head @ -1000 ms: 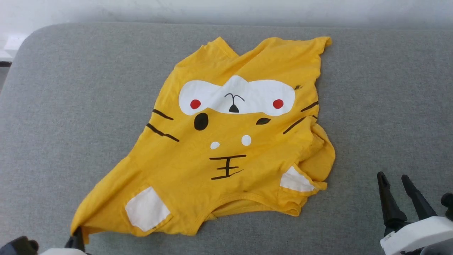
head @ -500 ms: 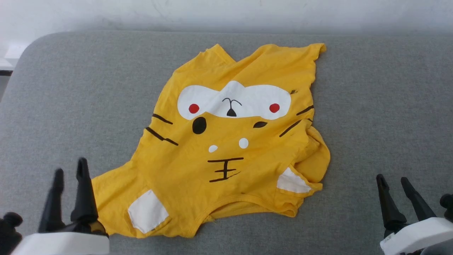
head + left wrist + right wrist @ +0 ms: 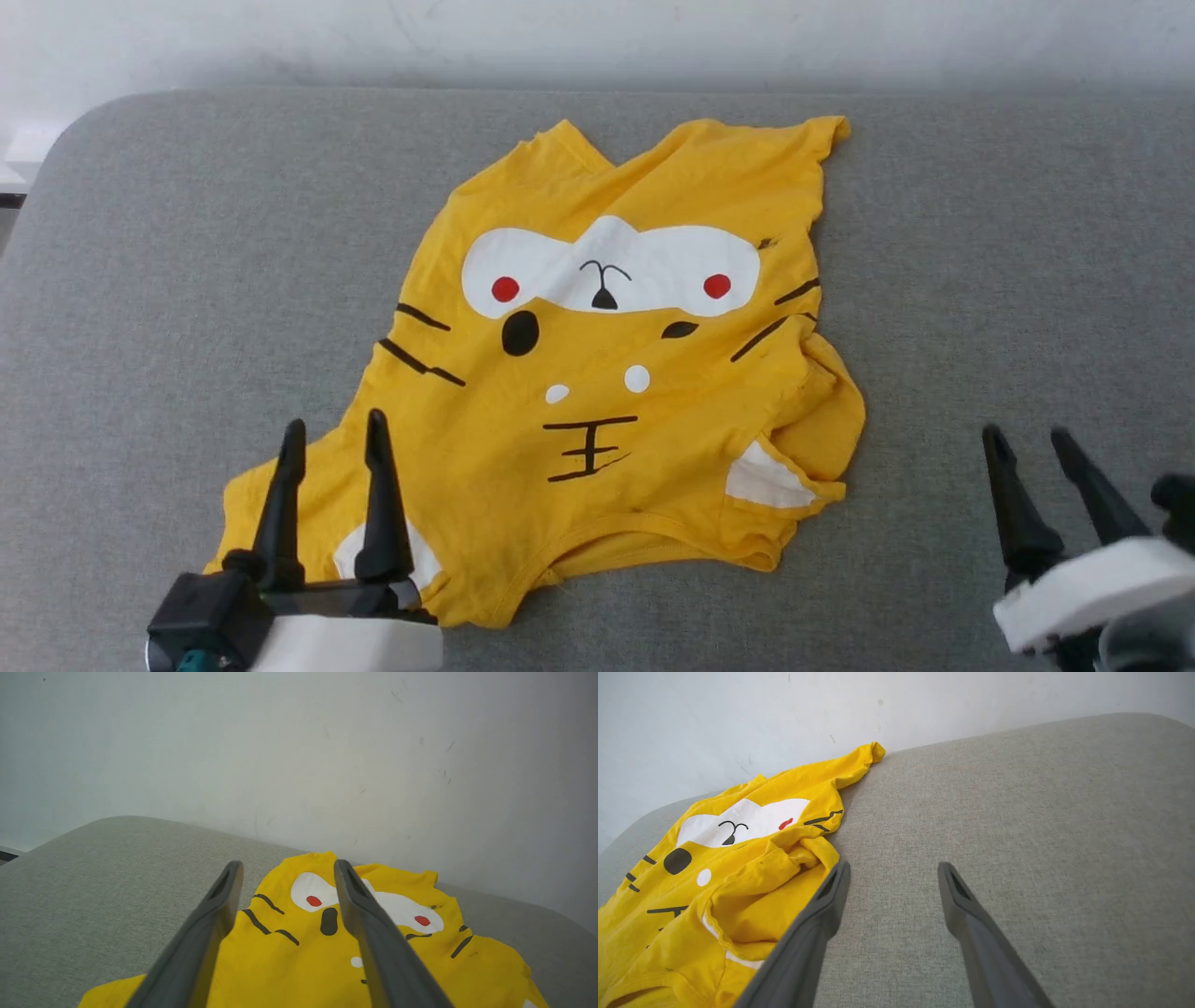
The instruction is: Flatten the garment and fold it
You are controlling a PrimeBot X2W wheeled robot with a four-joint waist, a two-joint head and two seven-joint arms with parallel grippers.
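Left claw (image 3: 334, 420) at 7 o'clock in head view. Two dark tapered fingers stood spread wide with nothing between them, over the near-left sleeve of the garment (image 3: 607, 392) and half covering a white patch (image 3: 422, 562). Contact with the cloth: none. Left wrist view looked along those fingers and caught the print low and slantwise: white eye band, red dots, black whisker strokes. Behind it was a pale wall (image 3: 299, 742) with faint scuffs.

Garment lay at the centre of the grey table (image 3: 140, 280), print up, neckline toward 6 o'clock, hem toward 12. Soft yellow knit, mostly spread, with shallow creases across the far part. The hem corner at 1 o'clock was curled. Table cover was a coarse woven grey with rounded corners.

At 4 o'clock of the garment the other sleeve was crumpled on itself beside a second white patch (image 3: 766, 481). Head view gave it as a flat lump. Right wrist view showed deep rolled folds.

Right claw (image 3: 1027, 432) at 4 o'clock in head view. Fingers were wide apart and empty over bare table, near the crumpled sleeve but apart from it.
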